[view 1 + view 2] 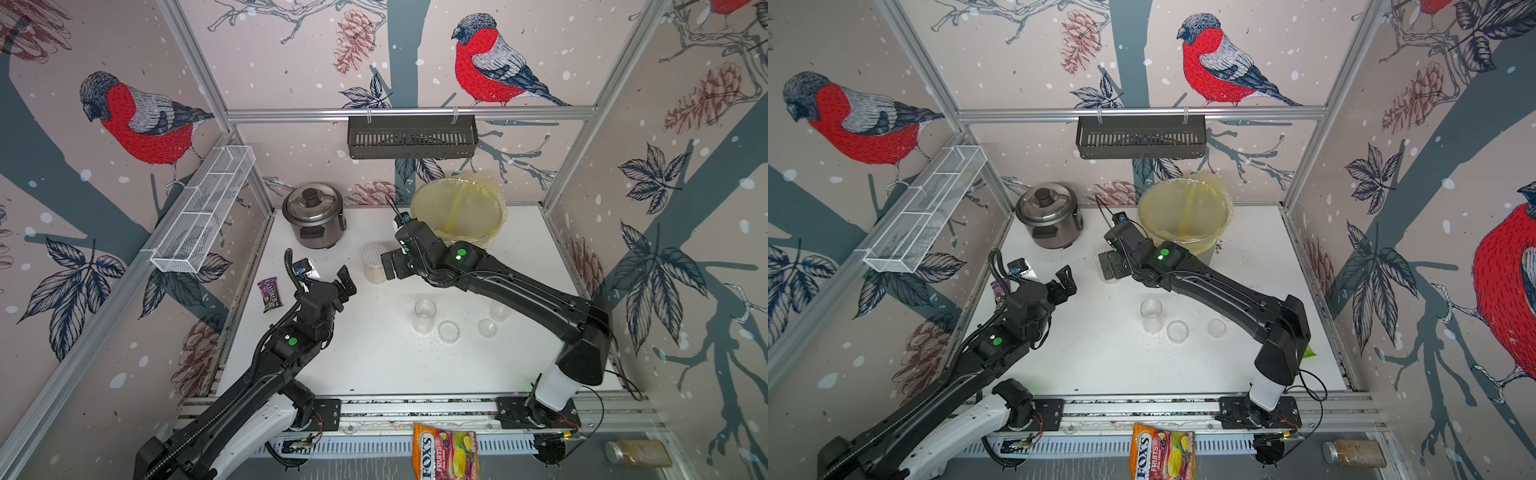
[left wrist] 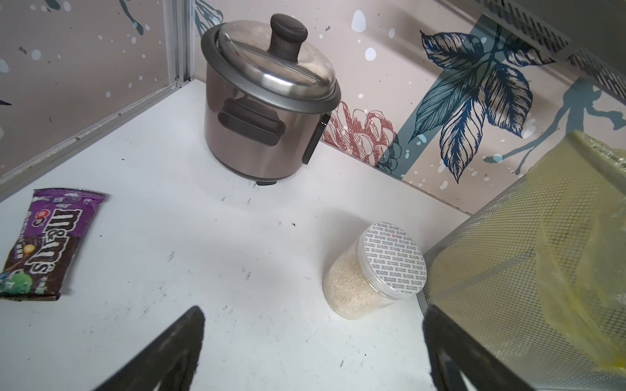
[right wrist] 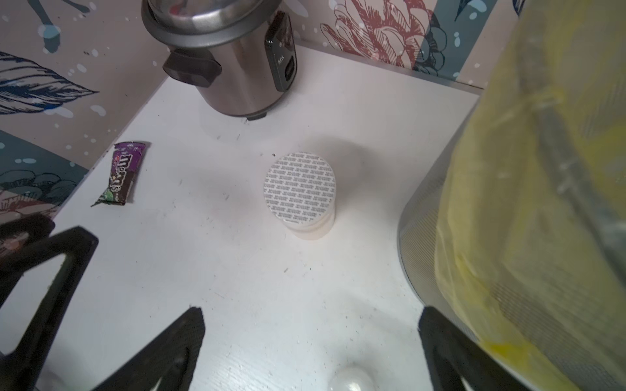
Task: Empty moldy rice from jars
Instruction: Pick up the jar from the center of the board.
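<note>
My right tool [image 1: 387, 266] stood wide by the lidded jar [image 1: 375, 264], near the bin [image 1: 504, 214] for dumping; left tool [image 1: 347, 284] wide, empty.

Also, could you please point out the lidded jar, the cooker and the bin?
lidded jar [image 3: 299, 189], right wrist view, on its dotted lid
cooker [image 1: 313, 208], in a top view, on its lid
bin [image 2: 481, 270], left wrist view, on its mesh wall

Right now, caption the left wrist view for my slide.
Open left pincer above the table, facing a lidded jar of rice beside the yellow-lined bin, with cooker and candy packet nearby.
</note>
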